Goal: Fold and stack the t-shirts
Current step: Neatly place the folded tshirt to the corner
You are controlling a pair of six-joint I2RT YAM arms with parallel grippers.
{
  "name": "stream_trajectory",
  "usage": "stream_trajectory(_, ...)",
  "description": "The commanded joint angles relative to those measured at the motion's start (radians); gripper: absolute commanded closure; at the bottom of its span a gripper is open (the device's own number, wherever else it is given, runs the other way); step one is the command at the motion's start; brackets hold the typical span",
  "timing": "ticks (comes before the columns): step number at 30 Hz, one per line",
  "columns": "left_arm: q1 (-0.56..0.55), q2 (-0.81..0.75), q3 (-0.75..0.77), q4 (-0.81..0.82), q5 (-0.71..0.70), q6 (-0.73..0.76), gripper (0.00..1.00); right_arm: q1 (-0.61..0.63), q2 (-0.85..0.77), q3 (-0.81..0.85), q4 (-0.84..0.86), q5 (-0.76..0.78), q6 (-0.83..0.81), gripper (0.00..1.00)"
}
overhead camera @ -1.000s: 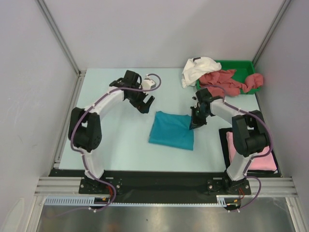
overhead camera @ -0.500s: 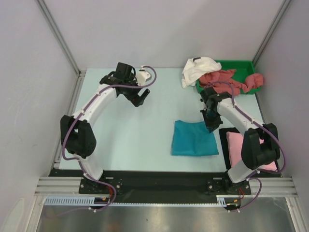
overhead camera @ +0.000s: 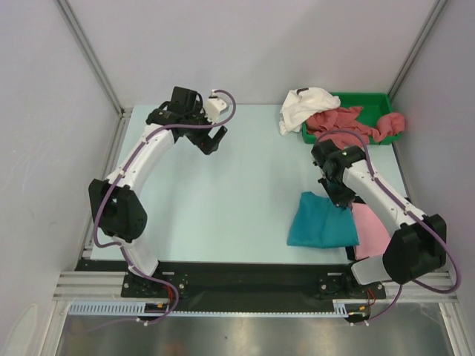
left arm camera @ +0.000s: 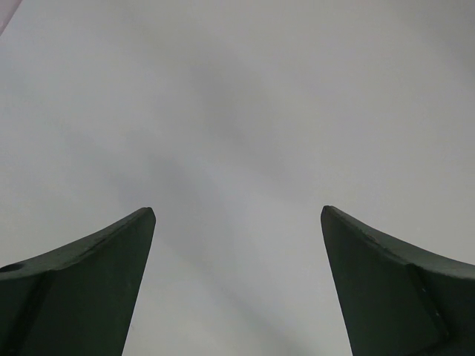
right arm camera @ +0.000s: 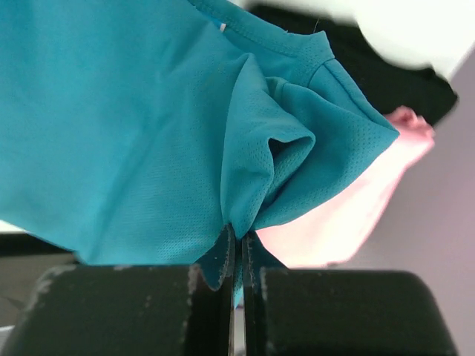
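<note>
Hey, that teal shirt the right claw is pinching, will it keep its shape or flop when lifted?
Probably floppy: the teal shirt bunches into soft folds where the right claw pinches it. Likely light too, being thin, mesh-like fabric. Its fold may loosen, since the claw grips only one edge.

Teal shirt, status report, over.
Right pincer shut on teal shirt, at its edge. Left pincer open, empty, back left. Teal shirt folded, alongside pink shirt. Nothing seen between them.

Pink t-shirt [overhead camera: 369, 233] partly behind teal t-shirt [overhead camera: 320, 222]
</note>
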Motion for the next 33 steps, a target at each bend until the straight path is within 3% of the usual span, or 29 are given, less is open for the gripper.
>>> stream_trajectory(1, 0.023, -0.022, 0.056, -0.001, 0.036, 0.026, 0.00, -0.009, -0.110, -0.027, -0.124, 0.109, -0.020, 1.00)
stream_trajectory(6, 0.031, -0.012, 0.071, 0.008, 0.044, 0.034, 0.00, -0.009, -0.192, 0.003, -0.174, 0.218, -0.003, 1.00)
stream_trajectory(13, 0.037, -0.009, 0.072, 0.024, 0.053, 0.031, 0.00, -0.053, -0.302, -0.023, -0.202, 0.327, -0.091, 1.00)
stream_trajectory(19, 0.040, -0.002, 0.071, 0.019, 0.047, 0.034, 0.00, -0.093, -0.335, 0.066, -0.274, 0.408, -0.166, 1.00)
stream_trajectory(29, 0.046, 0.003, 0.074, 0.027, 0.041, 0.040, 0.00, -0.164, -0.384, 0.062, -0.233, 0.390, -0.324, 1.00)
stream_trajectory(33, 0.052, 0.003, 0.072, 0.031, 0.039, 0.040, 0.00, -0.237, -0.385, -0.032, -0.145, 0.340, -0.448, 1.00)
